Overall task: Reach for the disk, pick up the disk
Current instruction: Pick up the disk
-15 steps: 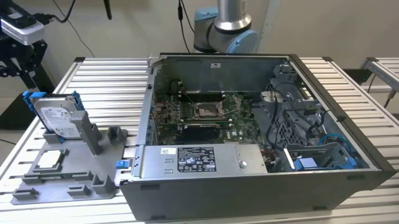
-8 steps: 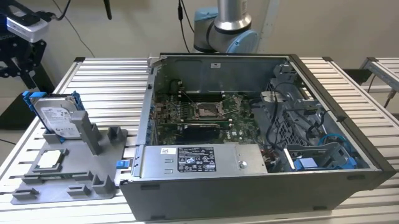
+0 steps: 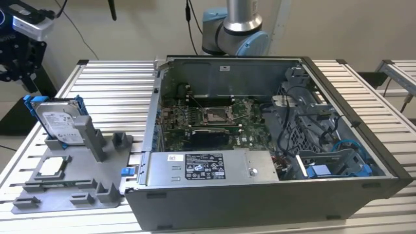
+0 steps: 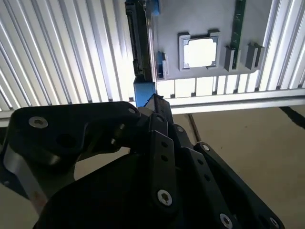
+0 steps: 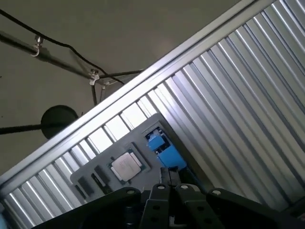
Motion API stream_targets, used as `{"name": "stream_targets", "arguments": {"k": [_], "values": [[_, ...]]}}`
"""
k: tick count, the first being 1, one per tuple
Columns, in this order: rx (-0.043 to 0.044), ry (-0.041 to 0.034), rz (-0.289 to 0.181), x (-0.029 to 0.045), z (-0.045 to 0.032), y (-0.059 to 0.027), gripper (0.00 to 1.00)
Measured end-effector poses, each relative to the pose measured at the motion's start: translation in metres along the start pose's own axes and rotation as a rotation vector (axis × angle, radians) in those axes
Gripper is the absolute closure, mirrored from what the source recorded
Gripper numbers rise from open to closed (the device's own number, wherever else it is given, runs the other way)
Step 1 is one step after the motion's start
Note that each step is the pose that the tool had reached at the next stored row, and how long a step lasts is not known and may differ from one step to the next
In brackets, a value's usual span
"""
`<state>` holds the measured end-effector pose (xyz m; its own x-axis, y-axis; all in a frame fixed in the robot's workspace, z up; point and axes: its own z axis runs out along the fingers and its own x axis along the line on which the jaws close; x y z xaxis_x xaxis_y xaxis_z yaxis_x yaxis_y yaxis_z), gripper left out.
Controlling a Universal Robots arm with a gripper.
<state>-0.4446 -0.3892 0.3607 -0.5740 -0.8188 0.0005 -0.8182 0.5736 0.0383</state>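
The disk (image 3: pixel 60 124) stands on edge in its blue bracket, slotted into the grey fixture (image 3: pixel 71 197) on the desk (image 3: pixel 110 83), at the exterior view's left. I judge the reach is in hand. My claw (image 5: pixel 169 175) hangs well apart from it, closed on nothing, so a grasp needs it opened and lined up. The chip (image 3: pixel 52 167) lies just beside the disk, and the open computer case (image 3: pixel 260 204) is out of the way.

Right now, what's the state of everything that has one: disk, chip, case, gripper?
disk: standing upright in a slot of the grey fixture, not gripped.
CPU chip: lying flat in a recess of the fixture.
computer case: on the slatted table, side panel off, inside exposed.
power supply: seated in the case.
gripper: in the air, apart from the disk.
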Motion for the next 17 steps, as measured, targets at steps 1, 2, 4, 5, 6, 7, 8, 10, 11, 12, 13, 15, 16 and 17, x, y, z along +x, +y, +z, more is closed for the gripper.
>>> {"name": "stream_targets", "arguments": {"k": [1, 2, 4, 5, 6, 7, 8, 10, 11, 12, 13, 15, 16, 17], "values": [[0.0, 0.0007, -0.018, 0.0, 0.0, 0.0, 1.0], [0.0, 0.0014, -0.035, 0.0, 0.0, 0.0, 1.0], [0.0, 0.0027, -0.07, 0.0, 0.0, 0.0, 1.0], [0.0, 0.0033, -0.086, 0.0, 0.0, 0.0, 1.0], [0.0, 0.0039, -0.101, 0.0, 0.0, 0.0, 1.0], [0.0001, 0.0045, -0.118, 0.0, 0.0, 0.0, 1.0], [0.0001, 0.0051, -0.133, 0.0, 0.0, 0.0, 1.0], [0.0001, 0.0063, -0.164, 0.0, 0.0, 0.0, 1.0], [0.0001, 0.0067, -0.177, 0.0, 0.0, 0.0, 1.0], [0.0001, 0.007, -0.185, 0.0, 0.0, 0.0, 1.0], [0.0001, 0.0074, -0.194, 0.0, 0.0, 0.0, 1.0], [0.0001, 0.0081, -0.214, 0.0, 0.0, 0.0, 1.0], [0.0001, 0.0085, -0.225, 0.0, 0.0, 0.0, 1.0], [0.0001, 0.009, -0.236, 0.0, 0.0, 0.0, 1.0]]}}
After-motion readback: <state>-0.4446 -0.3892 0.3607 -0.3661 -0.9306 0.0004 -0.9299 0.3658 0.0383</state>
